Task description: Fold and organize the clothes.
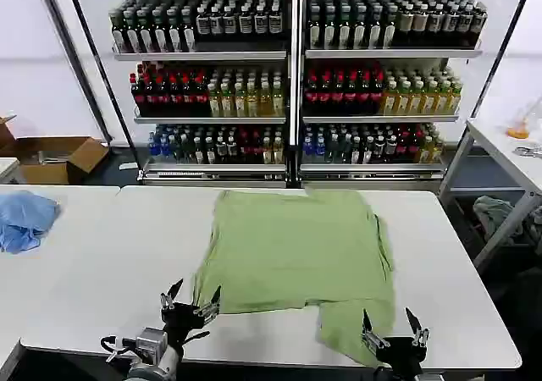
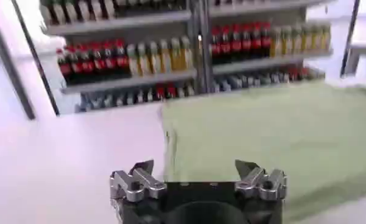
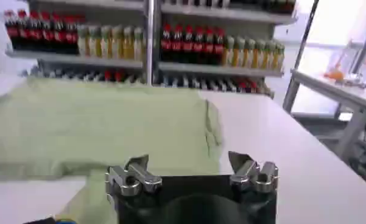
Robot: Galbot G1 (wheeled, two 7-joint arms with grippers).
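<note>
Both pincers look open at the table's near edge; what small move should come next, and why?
Probably lower the right pincer onto the light green cotton shirt's flap hanging toward the white table's near edge. It sits open just beside that flap; the left pincer hovers open at the shirt's other near corner.

light green polo shirt lies partly folded on table.

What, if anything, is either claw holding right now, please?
Nothing: the left claw and right claw are open at the near edge of the polo shirt.
</note>
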